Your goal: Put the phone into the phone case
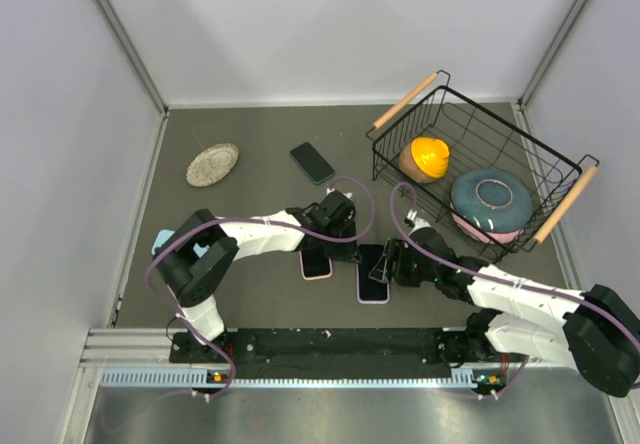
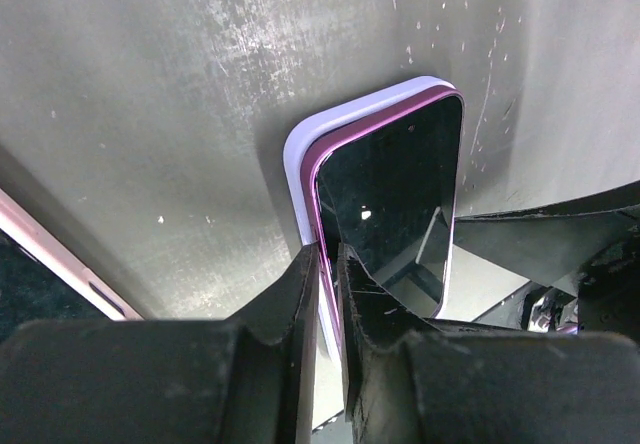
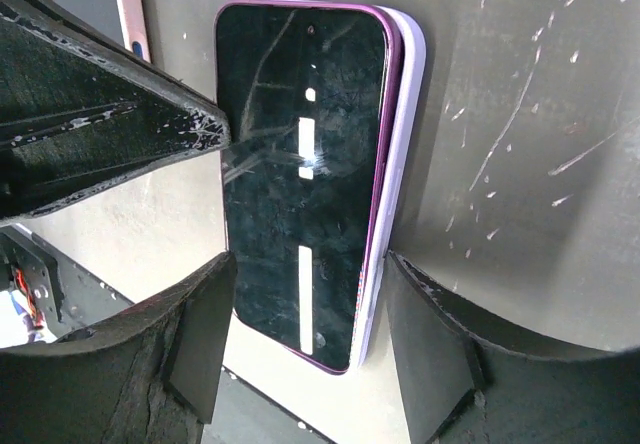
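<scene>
- Phone (image 2: 400,194) + lavender phone case (image 2: 297,154) lie together by the near edge of the table (image 1: 250,299), abt mid-way along it, just right of a 2nd phone in a pinkish case (image 1: 316,262).
- Done so far, by the look of it: phone is laid screen-up on the case, lined up lengthwise, far corners roughly matching.
- Not done: it's not seated. Case wall shows as a wide strip along both long sides.
- Left gripper (image 2: 328,264): jaws nearly together, pinched on the left long side, one finger outside the case wall, the other on the screen edge. Wall + phone rim sit in the slot. How hard it squeezes, can't tell.
- Right gripper (image 3: 310,299): jaws wide apart, straddling phone + case across the width nr the near end. Each finger is just beside an edge; contact unclear, nothing lifted.
- Left to do, my guess: push the phone sideways/down till the rim shows even all round and the corners snap in.
- Risk: a pinch on the wall could hold the lip shut against the phone.
</scene>
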Robot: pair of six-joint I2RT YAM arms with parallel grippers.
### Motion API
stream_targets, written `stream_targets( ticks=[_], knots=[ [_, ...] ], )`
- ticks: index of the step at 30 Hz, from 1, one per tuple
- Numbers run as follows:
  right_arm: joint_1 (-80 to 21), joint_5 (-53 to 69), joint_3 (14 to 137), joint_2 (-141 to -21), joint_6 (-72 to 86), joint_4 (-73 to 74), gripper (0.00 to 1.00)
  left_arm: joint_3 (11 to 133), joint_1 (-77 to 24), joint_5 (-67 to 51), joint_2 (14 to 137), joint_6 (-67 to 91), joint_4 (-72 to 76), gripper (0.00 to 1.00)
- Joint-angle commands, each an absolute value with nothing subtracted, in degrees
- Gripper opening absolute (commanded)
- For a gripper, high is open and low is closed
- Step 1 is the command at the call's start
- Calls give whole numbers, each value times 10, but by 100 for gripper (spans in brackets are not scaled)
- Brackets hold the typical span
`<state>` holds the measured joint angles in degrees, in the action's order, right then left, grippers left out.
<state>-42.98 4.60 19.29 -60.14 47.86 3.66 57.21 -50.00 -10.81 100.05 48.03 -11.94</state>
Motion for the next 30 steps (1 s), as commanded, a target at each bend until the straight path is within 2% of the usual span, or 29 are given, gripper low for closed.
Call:
stream_targets(
  ticks=[1, 9, 12, 14, 22, 30],
  knots=[
    [-422, 60, 187, -578, 494, -13, 60, 556, -515, -121, 1008, 483, -103, 16],
    [-415, 44, 182, -570, 501, 17, 61, 549, -515, -88, 993, 486, -132, 25],
    [-411, 50, 183, -586, 497, 17, 61, 547, -516, -86, 984, 485, -133, 40],
    [-411, 53, 175, -586, 500, 9, 61, 548, -516, -89, 983, 483, -133, 47],
    [-410, 47, 167, -597, 498, 7, 61, 546, -517, -92, 993, 480, -133, 41],
    [-410, 74, 162, -573, 516, -31, 61, 536, -521, -117, 1003, 487, -114, 26]
  ],
)
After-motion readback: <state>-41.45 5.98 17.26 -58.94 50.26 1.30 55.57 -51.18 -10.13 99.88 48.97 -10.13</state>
